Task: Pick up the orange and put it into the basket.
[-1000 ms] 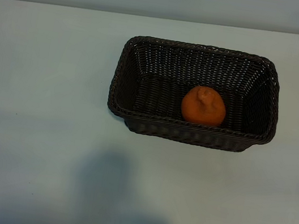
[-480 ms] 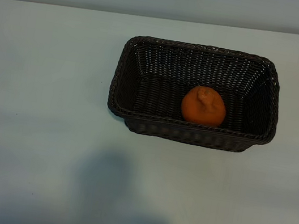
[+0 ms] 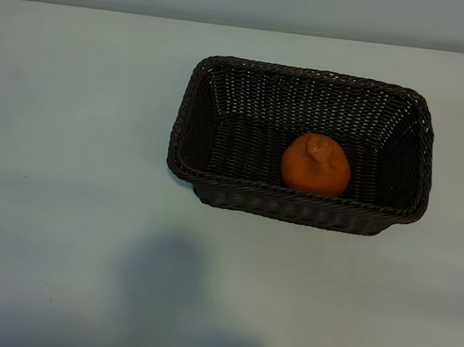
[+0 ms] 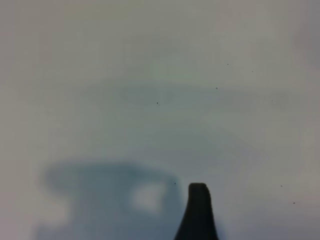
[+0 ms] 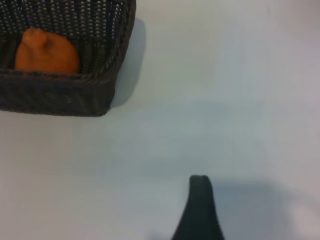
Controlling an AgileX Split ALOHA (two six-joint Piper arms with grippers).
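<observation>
The orange [image 3: 315, 164] lies inside the dark woven basket [image 3: 293, 207], right of the middle of its floor, with its stem nub up. It shows again in the right wrist view as the orange [image 5: 46, 52] behind the basket's near wall [image 5: 55, 95]. Neither arm appears in the exterior view. One dark finger [image 5: 199, 210] of my right gripper hangs over bare table, well away from the basket, holding nothing. One dark finger [image 4: 198, 212] of my left gripper hangs over bare table too, with nothing against it. Both grippers stand open.
The pale table [image 3: 66, 155] runs back to its far edge [image 3: 108, 10] behind the basket. Soft arm shadows [image 3: 167, 296] fall on the near part of the table.
The orange and basket have stayed put. Only the shadow at the near right edge of the exterior view has shifted slightly.
</observation>
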